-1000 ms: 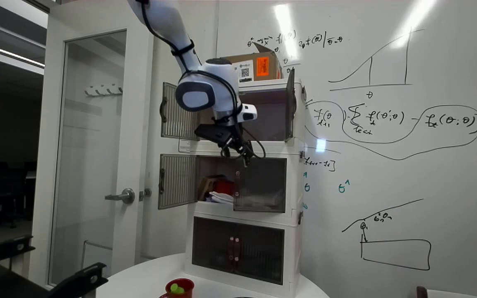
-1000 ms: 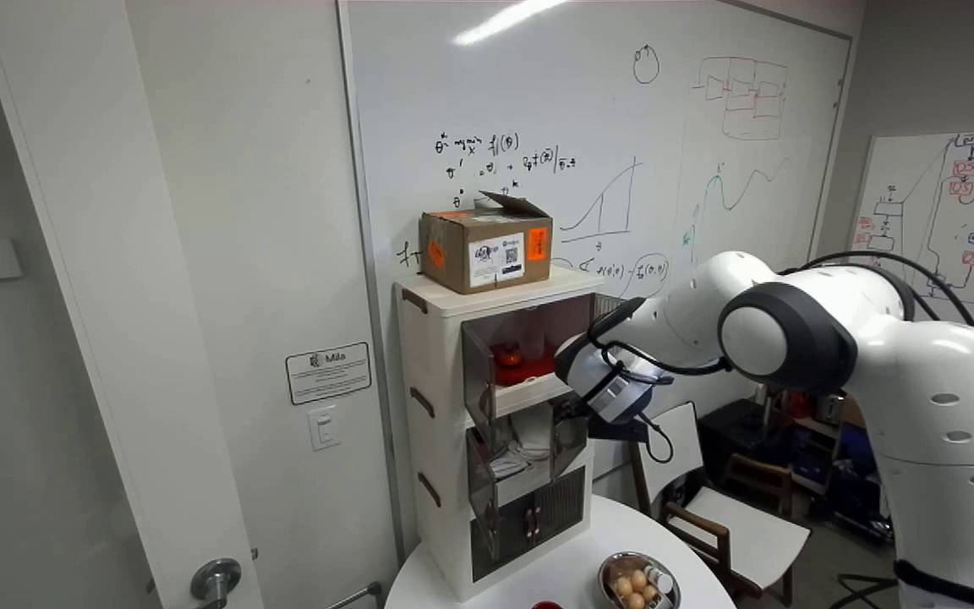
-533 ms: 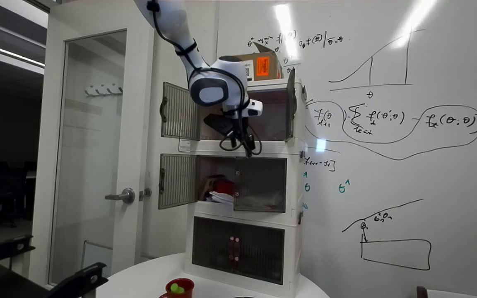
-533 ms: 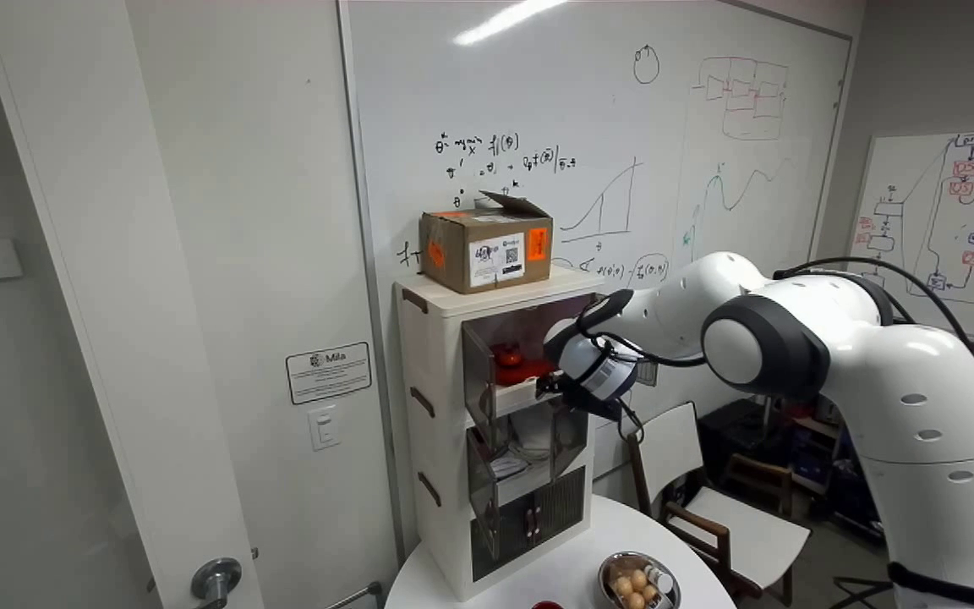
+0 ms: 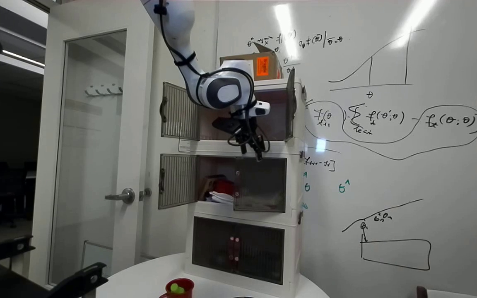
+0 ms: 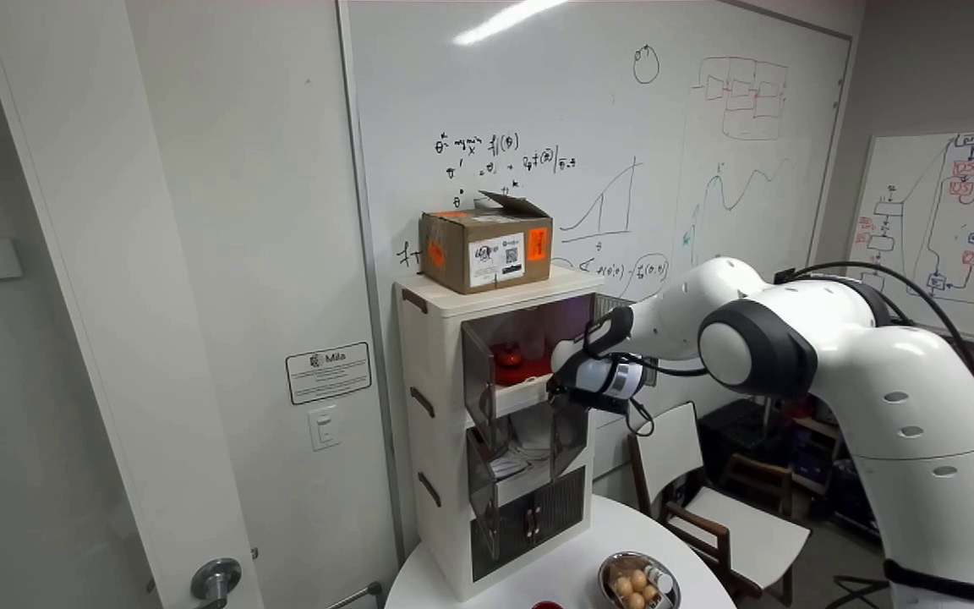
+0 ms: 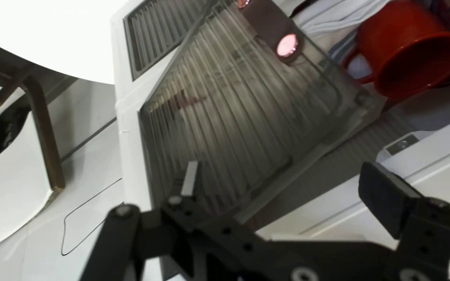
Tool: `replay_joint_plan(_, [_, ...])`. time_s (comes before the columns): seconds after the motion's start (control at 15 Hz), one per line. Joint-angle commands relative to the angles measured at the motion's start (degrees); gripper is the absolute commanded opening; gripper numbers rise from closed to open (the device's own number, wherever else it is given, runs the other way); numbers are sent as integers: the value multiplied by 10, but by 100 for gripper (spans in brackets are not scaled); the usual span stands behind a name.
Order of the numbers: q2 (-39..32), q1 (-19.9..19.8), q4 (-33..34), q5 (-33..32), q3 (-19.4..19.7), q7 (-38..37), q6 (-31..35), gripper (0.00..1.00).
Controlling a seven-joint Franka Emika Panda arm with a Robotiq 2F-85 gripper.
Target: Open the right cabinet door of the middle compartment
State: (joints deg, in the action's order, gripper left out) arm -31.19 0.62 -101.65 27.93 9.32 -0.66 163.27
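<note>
The middle compartment (image 5: 291,186) of the white cabinet holds a red mug (image 7: 408,50) and white cloth (image 5: 222,198). Its right door (image 5: 263,186), grey, ribbed and see-through, stands partly open, swung outward; this also shows in an exterior view (image 6: 570,436) and the wrist view (image 7: 248,101). The door's handle plate (image 7: 270,29) has pinkish round studs. The left door (image 5: 177,181) is wide open. My gripper (image 5: 251,152) is open and empty, near the door's top edge. In the wrist view the spread fingers (image 7: 287,187) overlap the door's top edge; contact cannot be told.
The top tier's doors (image 5: 290,107) stand open above, close to the arm. The bottom doors (image 5: 259,254) are shut. A cardboard box (image 6: 487,249) sits on top. A red cup (image 5: 180,286) and a metal bowl (image 6: 639,579) stand on the round table. A chair (image 6: 741,533) is beside it.
The gripper rises slightly, then shifts right along the cabinet front in an exterior view, ending above the right door. The arm has swung with it. The doors show no visible movement.
</note>
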Motion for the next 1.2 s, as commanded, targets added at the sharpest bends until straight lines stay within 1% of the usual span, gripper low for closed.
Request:
replay_joint_plan(0.0, [-24,-21,35,-70,-13,-74,-8,100])
replay_joint_plan(0.33, [-51,-30,58,-105,-17,-117,-11,100])
replay_joint_plan(0.53, [-63,-34,53,-121,-10,-125,-12,100])
replay_joint_plan(0.67, [-59,-42,40,-132,-8,-116,-10,100])
replay_joint_plan(0.73, [-52,-57,32,-131,-19,-98,-8,100])
replay_joint_plan(0.87, [-35,-79,17,-137,-29,-70,-13,100])
replay_joint_plan(1.0, [-12,-123,2,-136,-65,3,-23,100])
replay_joint_plan(1.13, [9,-176,-7,-122,-112,87,-53,100])
